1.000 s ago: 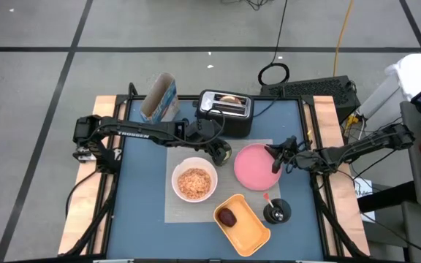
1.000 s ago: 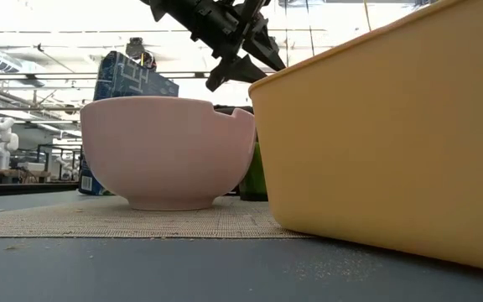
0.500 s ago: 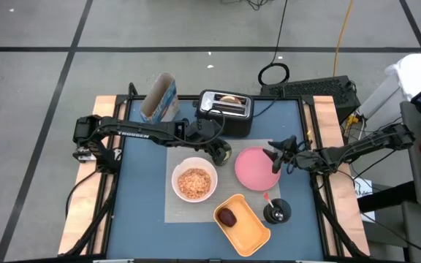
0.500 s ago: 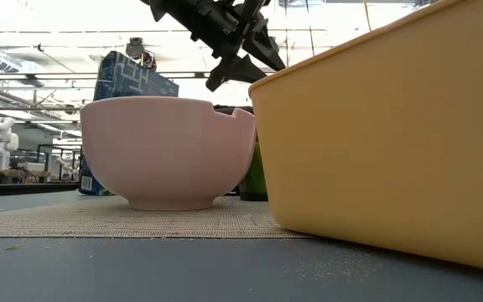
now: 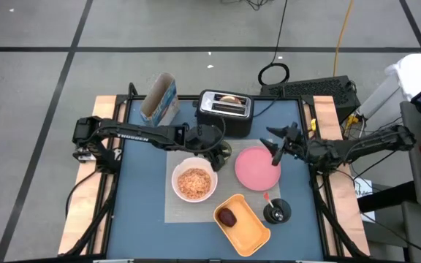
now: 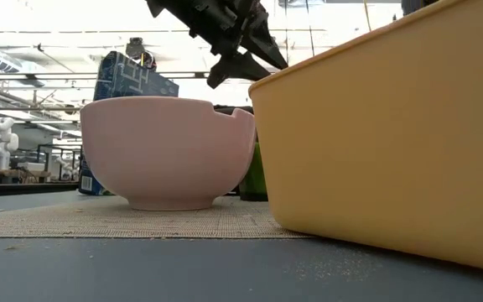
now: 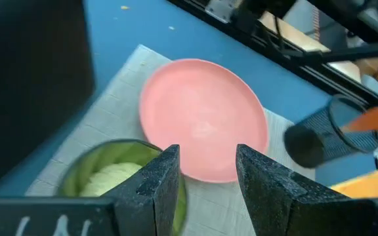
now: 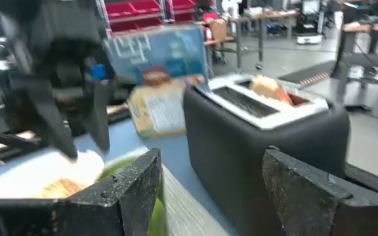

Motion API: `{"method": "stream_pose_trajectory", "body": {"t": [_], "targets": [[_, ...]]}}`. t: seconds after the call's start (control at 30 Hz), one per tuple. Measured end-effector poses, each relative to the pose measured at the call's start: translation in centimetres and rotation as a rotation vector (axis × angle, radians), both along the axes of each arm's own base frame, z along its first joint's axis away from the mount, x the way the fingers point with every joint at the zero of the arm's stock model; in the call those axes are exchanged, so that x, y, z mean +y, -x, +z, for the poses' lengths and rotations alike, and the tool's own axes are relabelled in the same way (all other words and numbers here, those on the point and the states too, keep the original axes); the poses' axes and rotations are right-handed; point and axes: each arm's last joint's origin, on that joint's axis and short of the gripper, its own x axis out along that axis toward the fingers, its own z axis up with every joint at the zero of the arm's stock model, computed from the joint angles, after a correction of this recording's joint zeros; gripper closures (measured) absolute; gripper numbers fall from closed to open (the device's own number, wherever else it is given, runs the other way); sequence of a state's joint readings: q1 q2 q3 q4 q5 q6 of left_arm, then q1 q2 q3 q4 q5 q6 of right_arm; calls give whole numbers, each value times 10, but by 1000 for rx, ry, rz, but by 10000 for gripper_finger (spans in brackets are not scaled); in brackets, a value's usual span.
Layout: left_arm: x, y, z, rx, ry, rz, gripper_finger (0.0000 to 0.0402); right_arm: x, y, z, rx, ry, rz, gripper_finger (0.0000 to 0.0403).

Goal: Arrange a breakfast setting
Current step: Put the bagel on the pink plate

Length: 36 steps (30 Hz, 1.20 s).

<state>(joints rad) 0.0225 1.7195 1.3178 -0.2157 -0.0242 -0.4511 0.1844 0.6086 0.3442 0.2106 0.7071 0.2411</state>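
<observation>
Left pincer (image 5: 218,148) spread open above pale-green cup (image 7: 120,172) on grey placemat (image 5: 177,208), beside pink plate (image 5: 256,168). Right pincer (image 5: 278,151) parted, empty, over plate's far edge. White bowl (image 5: 194,180) on placemat; bread (image 5: 229,99) in toaster (image 5: 225,111).

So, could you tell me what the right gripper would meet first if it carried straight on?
Most likely the toaster: the right gripper, open, points at it. Depth is unclear.

legible text on the left arm: TROSSEN
</observation>
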Motion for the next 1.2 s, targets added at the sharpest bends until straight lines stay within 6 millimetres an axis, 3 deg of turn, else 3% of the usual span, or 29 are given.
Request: {"method": "stream_pose_trajectory", "body": {"t": [0.27, 0.5, 0.73, 0.93, 1.2], "targets": [[-33, 3, 2, 2, -62, -131, 247, -14, -7, 49, -86, 42, 44, 147], [-54, 18, 23, -31, -95, -185, 247, -34, -20, 67, -67, 81, 31, 147], [-57, 48, 51, -22, -206, -115, 247, -67, -46, 74, 13, 53, 67, 147], [-52, 74, 62, 64, -276, -48, 247, -109, -73, 74, 87, 9, 80, 147], [-54, 80, 64, 85, -281, -57, 247, -165, -103, 66, 187, 13, 86, 147]]}}
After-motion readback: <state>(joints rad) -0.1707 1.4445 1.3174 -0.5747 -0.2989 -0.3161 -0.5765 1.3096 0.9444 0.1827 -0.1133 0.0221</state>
